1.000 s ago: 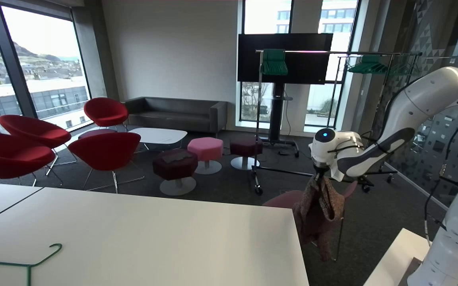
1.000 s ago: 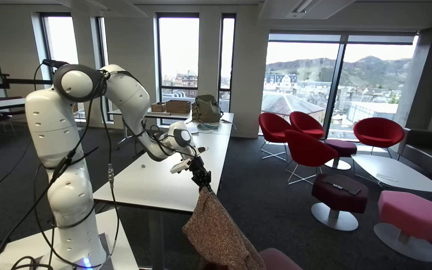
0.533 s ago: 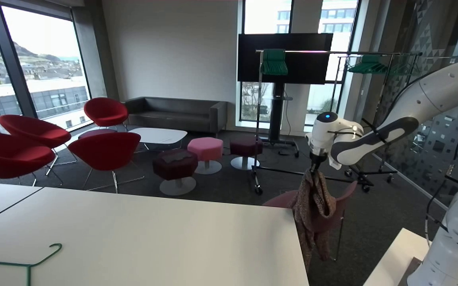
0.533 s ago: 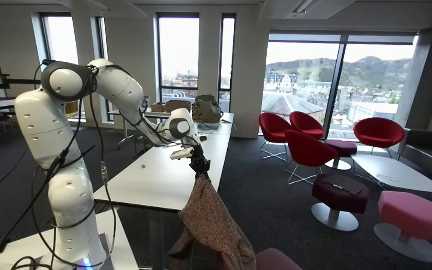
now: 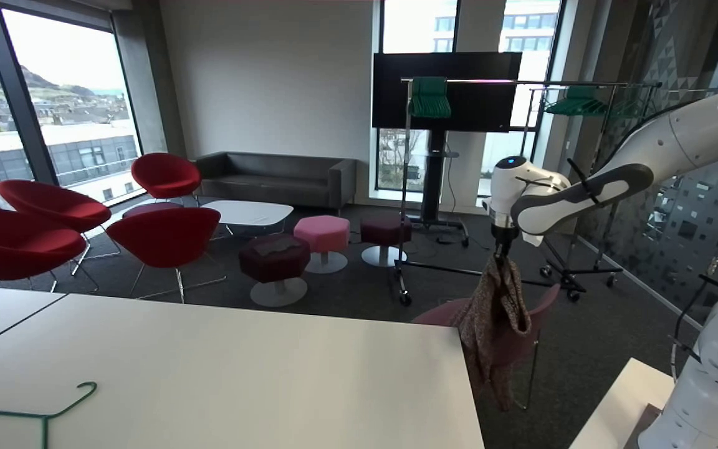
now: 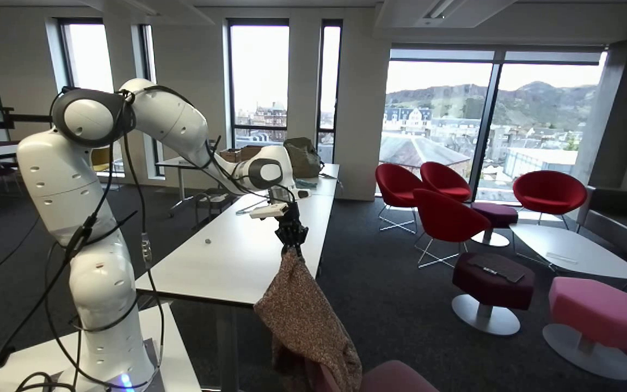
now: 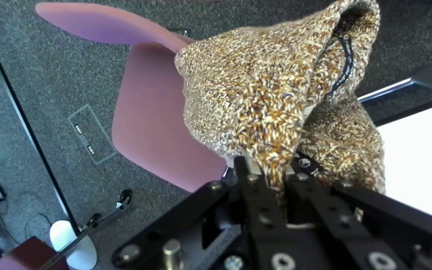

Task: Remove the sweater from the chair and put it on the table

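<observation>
The sweater (image 5: 487, 312) is a speckled brown-pink knit. It hangs limp from my gripper (image 5: 500, 254), which is shut on a pinched fold of it, and it also shows in an exterior view (image 6: 305, 321). In the wrist view the sweater (image 7: 261, 82) is bunched between the fingertips (image 7: 270, 170). Its lower part hangs against the back of the chair and hides part of it. The dusty-pink chair (image 7: 152, 120) stands below, its seat also visible in an exterior view (image 5: 443, 313). The white table (image 5: 240, 368) is beside the chair, its corner close to the sweater.
A green hanger (image 5: 44, 415) lies on the table. A clothes rail (image 5: 406, 187) stands behind the chair. Pink (image 6: 602, 310) and maroon (image 6: 493, 283) stools and red lounge chairs (image 6: 449, 215) stand further off. A backpack (image 6: 302, 158) is at the table's far end.
My gripper has risen, pulling the sweater upward and stretching it taller. The sweater's lower part has shifted along the chair back. The chair has not visibly moved.
</observation>
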